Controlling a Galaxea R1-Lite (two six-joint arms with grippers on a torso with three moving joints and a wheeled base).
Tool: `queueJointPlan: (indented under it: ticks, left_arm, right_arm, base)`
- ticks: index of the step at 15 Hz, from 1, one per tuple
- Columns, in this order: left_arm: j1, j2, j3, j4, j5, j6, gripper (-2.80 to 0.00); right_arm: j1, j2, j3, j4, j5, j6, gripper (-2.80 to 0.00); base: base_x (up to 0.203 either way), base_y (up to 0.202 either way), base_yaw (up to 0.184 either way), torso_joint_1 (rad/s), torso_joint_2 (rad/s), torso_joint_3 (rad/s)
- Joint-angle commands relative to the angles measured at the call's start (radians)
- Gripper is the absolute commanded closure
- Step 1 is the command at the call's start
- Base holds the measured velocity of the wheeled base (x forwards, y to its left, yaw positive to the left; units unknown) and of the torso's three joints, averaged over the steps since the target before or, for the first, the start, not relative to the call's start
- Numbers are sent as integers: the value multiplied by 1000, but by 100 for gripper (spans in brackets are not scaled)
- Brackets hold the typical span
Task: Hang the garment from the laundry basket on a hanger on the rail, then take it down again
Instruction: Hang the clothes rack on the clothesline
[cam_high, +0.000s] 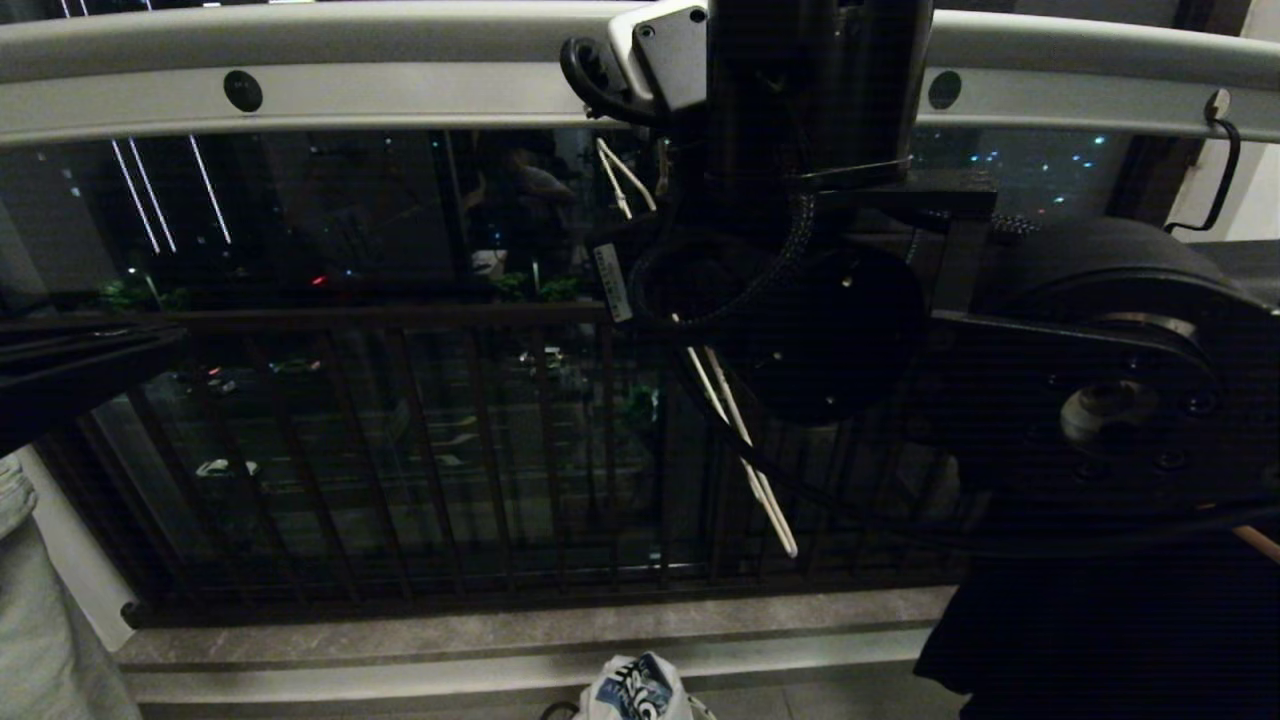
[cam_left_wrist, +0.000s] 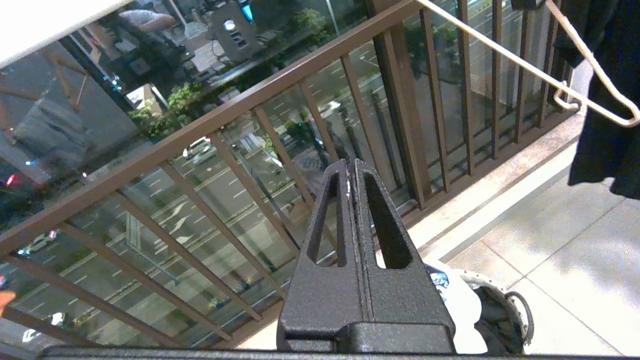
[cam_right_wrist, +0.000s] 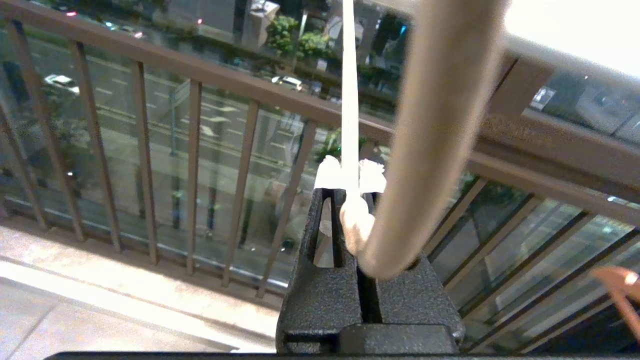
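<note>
Night balcony: dark brown railing bars with glass behind, street lights beyond, pale stone ledge at the base. Long light-grey metal rail with round dark holes runs across the top of the head view.

Far left, head view: pale grey-green garment at the frame edge, with a dark part of the left arm above it. Left gripper sits raised in front of the railing, fingers pressed together, nothing between them. Below it in the left wrist view: small round laundry basket with pale mesh wall and dark rim on the tiled floor, white T-shirt with blue-and-black logo bunched inside. Head view shows the same shirt at bottom centre, just in front of the ledge.

Centre: right arm's dark housing fills the middle and right of the head view, reaching up to the rail. Thin cream-white wire hanger hangs from it, tilted, one arm slanting down below the wrist. Right gripper is clamped on the hanger at its twisted neck; wire runs straight on from the fingertips. No garment on the hanger.

Right: black garment hangs near the hanger's notched end in the left wrist view; a black hook hangs from the rail at far right.
</note>
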Motion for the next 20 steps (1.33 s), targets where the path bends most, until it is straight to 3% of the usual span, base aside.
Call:
queueJointPlan:
  ticks: [1,14,20]
  left_arm:
    - [0,2,-1,-1,2,1,0]
    - [0,-35,-4,0,1,3,0]
    - [0,-35,-4,-1,1,3,0]
  right_arm:
    - [1,18,-29,-1,-4,-22,0]
    - [-71,112,-121,38,-4,-43,0]
    - [-104,154,-230,112,-2,-62,0]
  base:
    - [0,0,0,0,0,0]
    - [0,0,0,0,0,0]
    - [0,0,0,0,0,0]
